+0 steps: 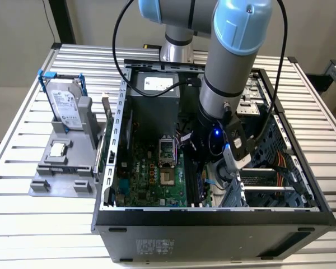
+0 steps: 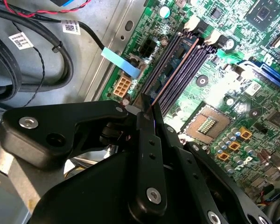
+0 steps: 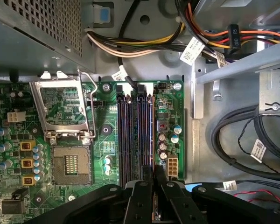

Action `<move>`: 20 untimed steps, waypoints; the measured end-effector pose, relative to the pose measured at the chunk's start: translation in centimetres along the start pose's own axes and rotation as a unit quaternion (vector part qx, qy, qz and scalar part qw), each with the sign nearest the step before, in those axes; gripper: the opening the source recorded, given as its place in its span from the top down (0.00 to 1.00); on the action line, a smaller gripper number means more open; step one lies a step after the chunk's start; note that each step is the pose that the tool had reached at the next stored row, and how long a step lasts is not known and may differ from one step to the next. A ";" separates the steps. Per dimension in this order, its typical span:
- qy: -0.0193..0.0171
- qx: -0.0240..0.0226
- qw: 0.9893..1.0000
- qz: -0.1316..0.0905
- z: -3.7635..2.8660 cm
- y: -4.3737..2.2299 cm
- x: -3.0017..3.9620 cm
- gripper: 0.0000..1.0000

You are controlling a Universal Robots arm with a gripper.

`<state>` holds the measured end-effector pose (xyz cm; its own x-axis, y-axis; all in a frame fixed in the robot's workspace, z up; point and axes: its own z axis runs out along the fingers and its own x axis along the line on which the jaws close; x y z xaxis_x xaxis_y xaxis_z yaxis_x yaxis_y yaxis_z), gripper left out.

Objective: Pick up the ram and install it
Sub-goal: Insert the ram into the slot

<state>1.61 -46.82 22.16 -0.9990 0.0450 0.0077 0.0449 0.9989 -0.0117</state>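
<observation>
An open computer case [image 1: 213,216] lies on a slatted metal table [image 1: 22,224] as the robot arm [image 1: 229,61] reaches down into it, its gripper [image 2: 148,111] hanging directly over the motherboard [image 3: 102,121] and its bank of memory slots [image 3: 135,130]. The black fingers [image 2: 149,140] are drawn together on the ram [image 2: 175,65], a thin stick seen edge-on in the second wrist view, running forward from the fingertips along one of the long slots and very near it or just entering (whether it already touches the slot floor cannot be told). In the first wrist view the slots stretch straight ahead of the gripper, the empty processor socket [image 3: 70,165] off to one side of it and a bundle of cables [image 3: 238,140] to the other. Doing this step well appears to depend on keeping the stick upright and parallel to the slot, its edge centred between the slot walls, and pressing evenly along its length so neither end seats first
</observation>
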 end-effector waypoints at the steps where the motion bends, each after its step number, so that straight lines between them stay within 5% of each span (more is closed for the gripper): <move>1: 0.000 0.000 1.000 0.000 0.00 0.00 0.01 1.00; 20: 0.002 0.001 1.000 -0.001 0.23 0.00 0.06 1.00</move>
<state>1.55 -46.82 21.94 -0.9990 0.0438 0.0107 0.0436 0.9990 -0.0128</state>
